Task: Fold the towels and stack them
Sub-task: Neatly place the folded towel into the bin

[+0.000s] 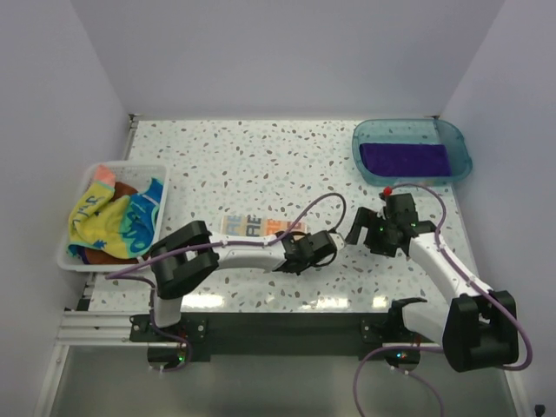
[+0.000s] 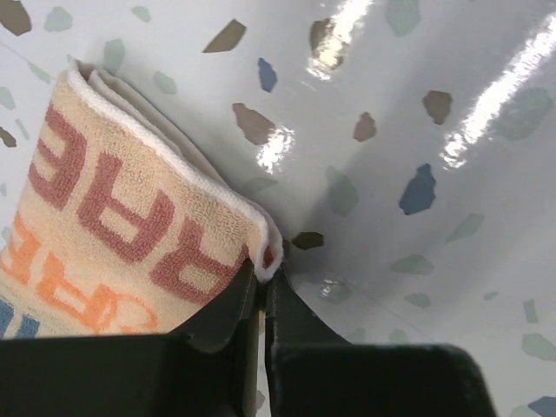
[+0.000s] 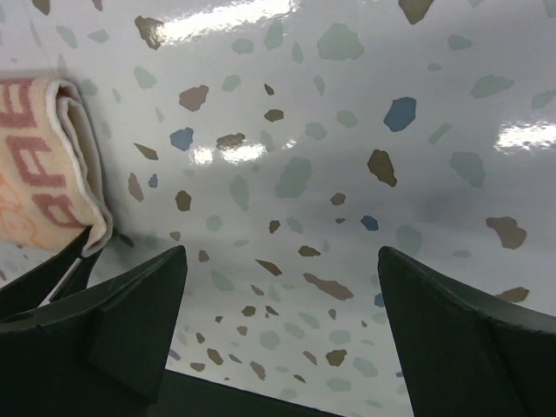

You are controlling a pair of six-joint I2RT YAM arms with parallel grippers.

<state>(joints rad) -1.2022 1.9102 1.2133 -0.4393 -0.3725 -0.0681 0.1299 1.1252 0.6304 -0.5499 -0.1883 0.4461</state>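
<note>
The left gripper (image 2: pixel 263 278) is pinching the white-hemmed corner of the folded, fluffy lettered towel (image 2: pixel 113 226), which is lying at the left of its wrist view. The right gripper (image 3: pixel 280 256) is hanging wide open and empty over the glossy speckled table (image 3: pixel 347 130).

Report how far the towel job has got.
Done: a purple towel lies folded in the blue tray. In hand: the left pincer pinches a corner of the folded lettered towel on the table; the right pincer is open. Left: the yellow-and-blue towel and others heaped in the white basket.
</note>
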